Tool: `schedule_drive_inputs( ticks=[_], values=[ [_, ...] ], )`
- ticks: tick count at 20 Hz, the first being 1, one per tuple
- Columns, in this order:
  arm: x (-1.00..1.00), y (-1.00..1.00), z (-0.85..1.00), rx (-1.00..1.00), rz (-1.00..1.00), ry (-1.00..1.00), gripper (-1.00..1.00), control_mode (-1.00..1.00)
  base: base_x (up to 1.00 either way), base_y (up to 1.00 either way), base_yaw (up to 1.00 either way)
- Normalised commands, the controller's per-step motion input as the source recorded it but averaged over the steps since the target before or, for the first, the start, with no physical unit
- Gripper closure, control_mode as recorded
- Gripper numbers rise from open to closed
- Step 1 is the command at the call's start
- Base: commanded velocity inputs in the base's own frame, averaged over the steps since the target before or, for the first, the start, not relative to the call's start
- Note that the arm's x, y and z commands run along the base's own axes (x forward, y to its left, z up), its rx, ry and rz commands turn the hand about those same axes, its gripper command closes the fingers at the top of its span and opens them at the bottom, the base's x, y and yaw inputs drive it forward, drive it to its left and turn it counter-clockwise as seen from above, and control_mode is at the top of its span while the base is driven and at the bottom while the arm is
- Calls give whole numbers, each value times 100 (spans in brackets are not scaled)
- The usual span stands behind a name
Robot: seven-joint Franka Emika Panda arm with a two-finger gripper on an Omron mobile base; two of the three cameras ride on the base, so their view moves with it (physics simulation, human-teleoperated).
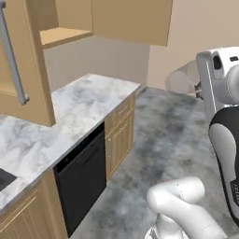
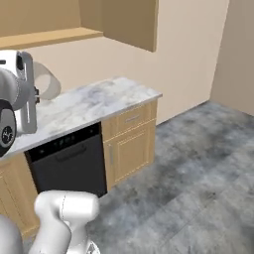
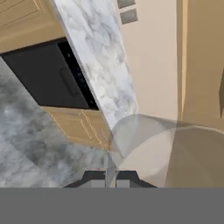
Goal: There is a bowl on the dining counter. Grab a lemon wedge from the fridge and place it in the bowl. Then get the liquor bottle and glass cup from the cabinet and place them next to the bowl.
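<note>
A: Left base view first. What is the room like around the dishwasher (image 1: 81, 179)?

B: A grey-white veined marble counter (image 1: 79, 107) runs over the dishwasher, with light wood base cabinets (image 1: 119, 140) beside it on the far side. Above the counter hangs the cabinet (image 1: 60, 35), light tan wood, with a plain shelf showing inside. The floor (image 1: 163, 135) in front of the dishwasher is mottled grey stone, and the walls behind are plain beige.

A: And the glass cup?

B: The glass cup (image 1: 179, 80) is held out from the robot's wrist, up in the air over the floor, well to the open-floor side of the dishwasher and apart from the counter. In the right base view the cup (image 2: 45, 83) sits just beside the white wrist, above the dishwasher (image 2: 69, 161) and in front of the counter's back wall.

A: How does the tool stand?

B: In the hand view the tool (image 3: 110, 177) has its dark tips drawn nearly together, clamped on the rim wall of the clear cup (image 3: 170, 151), which bulges out ahead of them. Beyond the cup lie the counter edge (image 3: 100, 57) and the black dishwasher front (image 3: 48, 74).
</note>
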Motion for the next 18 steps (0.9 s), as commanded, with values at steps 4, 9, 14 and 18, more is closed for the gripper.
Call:
schedule_drive_inputs(
  ticks=[4, 9, 14, 18],
  values=[
    [0, 0, 0, 0, 0, 0, 100, 100, -100, 18, -59],
    [0, 0, 0, 0, 0, 0, 100, 100, -100, 6, -52],
    [0, 0, 0, 0, 0, 0, 100, 100, -100, -6, -42],
    [0, 0, 0, 0, 0, 0, 100, 100, -100, -44, -33]
  ],
)
